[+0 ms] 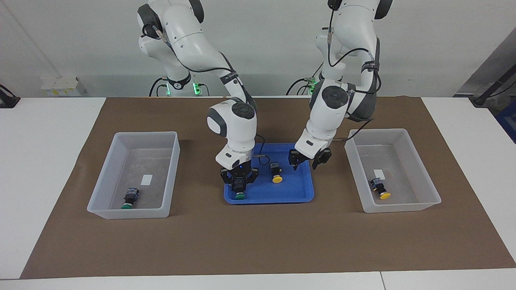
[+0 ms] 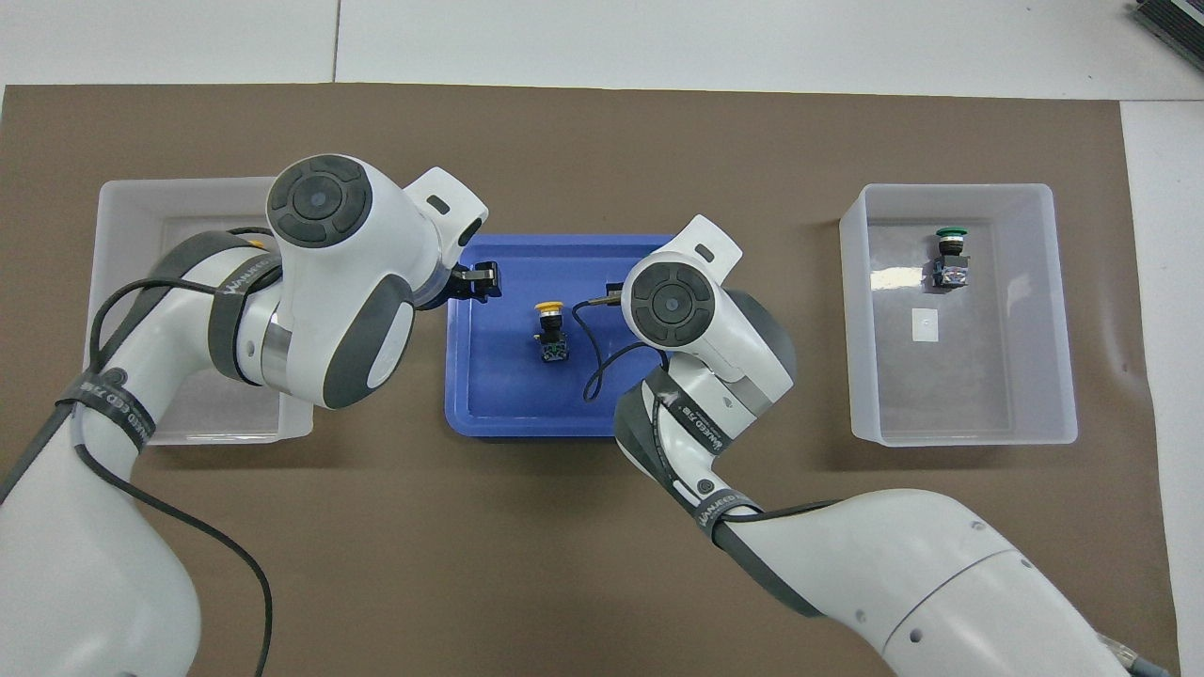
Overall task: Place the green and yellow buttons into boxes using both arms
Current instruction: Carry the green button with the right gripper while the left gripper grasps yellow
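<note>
In the blue tray (image 1: 298, 193), my right gripper (image 1: 239, 184) is shut on a green button (image 1: 240, 195), cap pointing away from the robots; in the overhead view the wrist hides both. Beside it a yellow button (image 1: 276, 173) (image 2: 550, 324) lies loose in the tray. My left gripper (image 1: 305, 161) (image 2: 480, 279) hangs open over the tray's end toward the left arm, holding nothing. A second green button (image 1: 130, 199) (image 2: 952, 252) lies in the box (image 1: 172, 173) (image 2: 1058, 310) at the right arm's end. A second yellow button (image 1: 381, 190) lies in the other box (image 1: 422, 169).
A brown mat (image 1: 258, 241) covers the table under the tray and both boxes. Each box has a small white label (image 1: 147, 179) on its floor. In the overhead view the left arm covers much of its box (image 2: 118, 244).
</note>
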{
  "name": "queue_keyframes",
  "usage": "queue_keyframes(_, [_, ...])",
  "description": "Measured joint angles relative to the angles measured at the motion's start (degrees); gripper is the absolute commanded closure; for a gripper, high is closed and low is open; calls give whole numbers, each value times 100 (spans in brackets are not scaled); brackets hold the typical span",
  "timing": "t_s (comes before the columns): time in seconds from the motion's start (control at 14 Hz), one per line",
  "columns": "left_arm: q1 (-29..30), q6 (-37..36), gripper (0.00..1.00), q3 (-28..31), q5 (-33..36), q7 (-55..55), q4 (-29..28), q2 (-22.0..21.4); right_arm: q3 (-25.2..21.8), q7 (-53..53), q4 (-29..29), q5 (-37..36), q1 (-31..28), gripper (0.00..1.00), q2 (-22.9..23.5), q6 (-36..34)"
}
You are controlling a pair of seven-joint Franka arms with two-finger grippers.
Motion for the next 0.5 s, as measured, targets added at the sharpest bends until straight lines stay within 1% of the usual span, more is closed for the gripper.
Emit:
queue_keyframes(0.14, [-165,271,25,-3,-3,-134,-175,50,-6,6,9,4,-153,100,-283,-217])
queue_keyframes(0.36, [-285,531,25,-3,-6,-178,-293,130,-5,2,3,115,-503,100,-889,-757])
queue_keyframes(0.5, [-360,668,25,-5,-8,-257,-309,198,-5,-259,-56,247,-769,100,-1215,-1040])
